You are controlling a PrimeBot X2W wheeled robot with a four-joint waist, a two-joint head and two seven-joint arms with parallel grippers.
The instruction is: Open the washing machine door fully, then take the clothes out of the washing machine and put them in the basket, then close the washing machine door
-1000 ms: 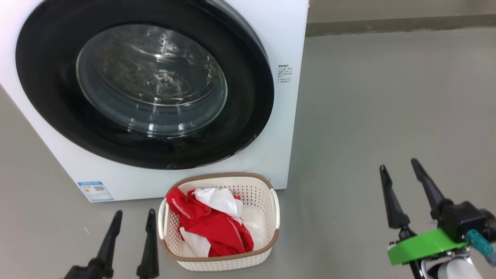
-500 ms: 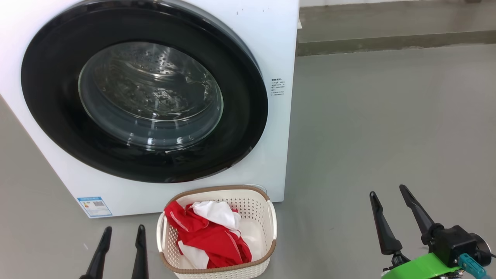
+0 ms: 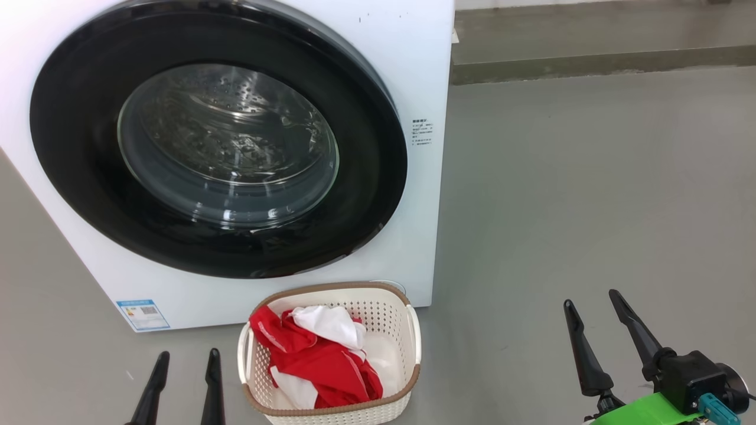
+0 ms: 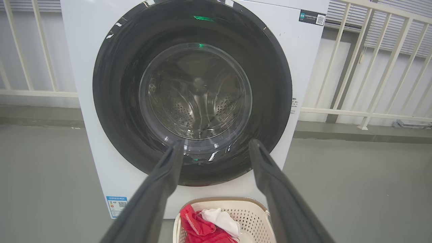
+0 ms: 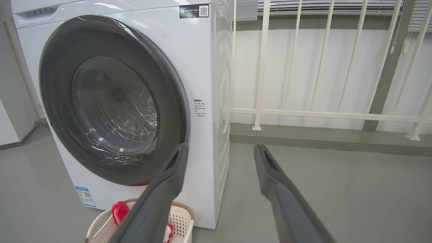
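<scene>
Since a second ago our head camera has tipped upward, so everything sits lower in the head view; we note no shift of the objects themselves. We find the washing machine door (image 3: 227,144) closed against the washing machine (image 3: 413,59). We record the clothes (image 3: 322,366) lying in the basket (image 3: 336,413), on the floor (image 3: 561,177) just before the machine. Both the left claw (image 3: 189,352) and the right claw (image 3: 591,297) stand wide, empty, clear of the basket.
</scene>
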